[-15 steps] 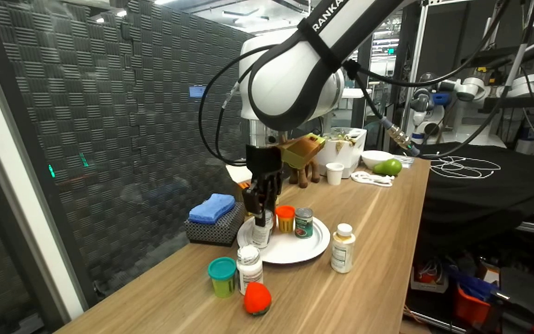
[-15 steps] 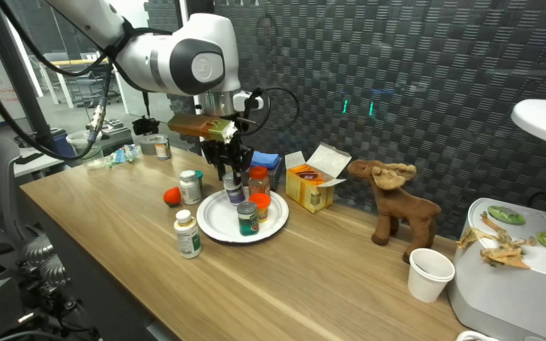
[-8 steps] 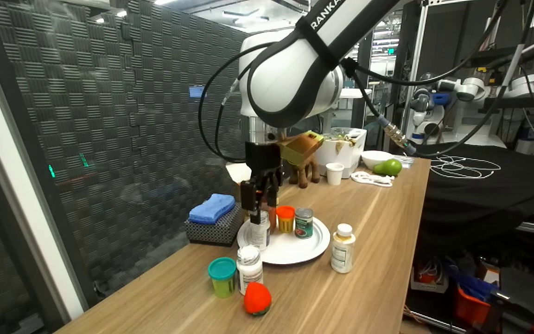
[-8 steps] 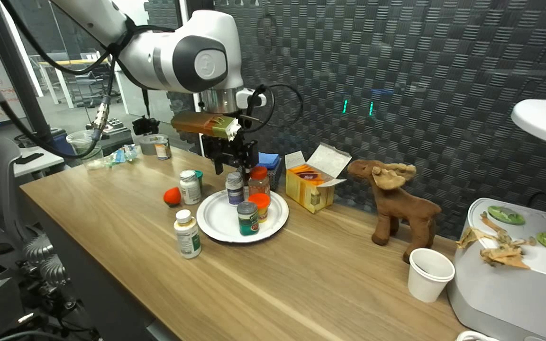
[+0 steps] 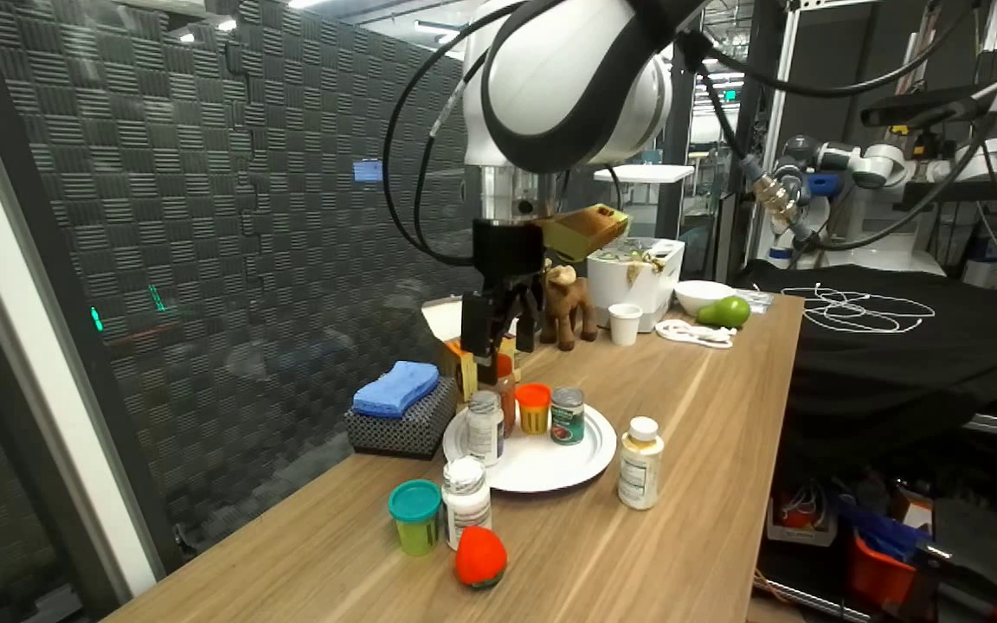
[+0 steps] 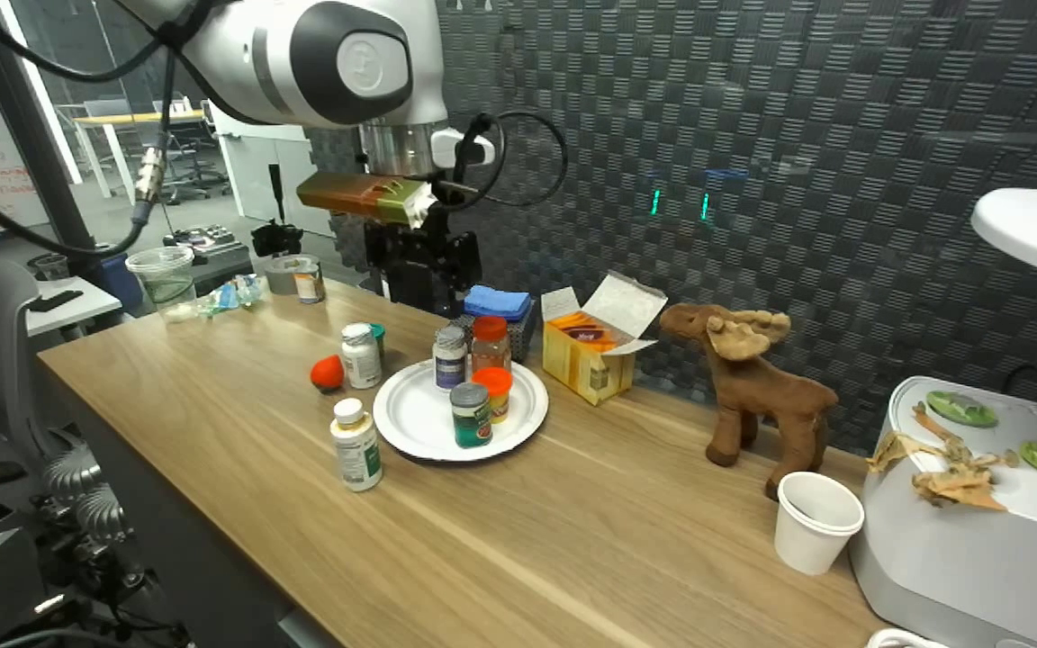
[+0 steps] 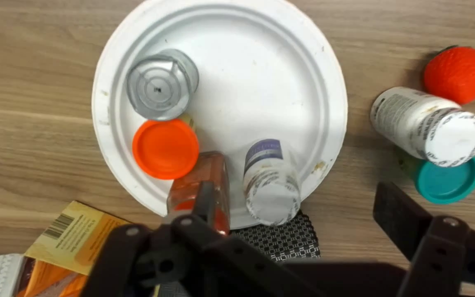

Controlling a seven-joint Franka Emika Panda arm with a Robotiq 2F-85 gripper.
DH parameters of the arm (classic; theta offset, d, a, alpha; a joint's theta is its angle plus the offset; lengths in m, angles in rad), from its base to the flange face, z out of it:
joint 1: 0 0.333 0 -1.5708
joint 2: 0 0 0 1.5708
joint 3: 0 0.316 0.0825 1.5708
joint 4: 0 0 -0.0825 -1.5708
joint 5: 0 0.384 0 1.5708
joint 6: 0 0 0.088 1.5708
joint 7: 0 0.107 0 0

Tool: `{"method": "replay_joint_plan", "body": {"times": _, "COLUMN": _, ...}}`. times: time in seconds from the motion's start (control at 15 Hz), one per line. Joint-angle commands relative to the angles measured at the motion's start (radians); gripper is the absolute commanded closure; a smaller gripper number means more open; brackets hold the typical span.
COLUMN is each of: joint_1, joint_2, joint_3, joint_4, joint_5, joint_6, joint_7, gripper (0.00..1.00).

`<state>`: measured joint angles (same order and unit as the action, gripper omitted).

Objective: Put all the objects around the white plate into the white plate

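Resting nearest on your wooden table [image 5: 620, 567], in an exterior view, is a red strawberry [image 5: 480, 556], just beside an upright white pill bottle [image 5: 466, 500]; a green tub with a teal lid [image 5: 416, 517] stands close on that bottle's other side. A little farther along, you have a green-labelled pill bottle [image 5: 640, 467], upright on the table near the rim of the white plate [image 5: 542, 476]. On that plate you find four upright things: a purple-labelled pill bottle [image 6: 449, 367], a green-labelled can [image 6: 472, 418], a yellow tub with an orange lid [image 6: 493, 385] and a clear red-capped jar [image 6: 491, 351]. Your gripper [image 7: 295, 192] hangs higher than the purple-labelled pill bottle, its two fingers spread wide; in the wrist view that bottle shows between them. Beside the plate you have a woven black box [image 5: 403, 433] under a blue sponge [image 5: 396, 389], then an open box of orange sachets [image 6: 586, 355]. Farther back you see a toy moose [image 6: 748, 387], white paper cups [image 6: 811, 531], a white cord [image 5: 696, 334], a green pear [image 5: 725, 311] and a white bowl [image 5: 699, 297].
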<state>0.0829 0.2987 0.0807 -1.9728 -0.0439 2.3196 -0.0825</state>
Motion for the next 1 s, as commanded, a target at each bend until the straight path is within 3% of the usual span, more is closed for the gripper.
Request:
{"method": "replay_joint_plan", "body": {"times": 0.0, "joint_1": -0.028, "joint_2": -0.214, "joint_3": 0.014, "joint_4": -0.199, "joint_5": 0.107, "joint_6": -0.020, "joint_7": -0.009, "gripper": 0.00}}
{"method": "replay_joint_plan", "body": {"times": 0.27, "joint_1": -0.037, "joint_2": -0.360, "joint_3": -0.013, "joint_4": -0.375, "joint_5": 0.182, "joint_6": 0.008, "joint_7": 0.002, "gripper": 0.00}}
{"method": "replay_joint_plan", "body": {"times": 0.47, "joint_1": -0.050, "joint_2": -0.407, "joint_3": -0.040, "joint_4": -0.451, "joint_5": 0.166, "joint_6": 0.014, "joint_7": 0.023, "gripper": 0.00}}
{"method": "replay_joint_plan", "body": {"times": 0.93, "joint_1": -0.063, "joint_2": -0.323, "joint_3": -0.068, "joint_4": -0.429, "joint_5": 0.138, "joint_6": -0.007, "joint_7": 0.012, "gripper": 0.00}}
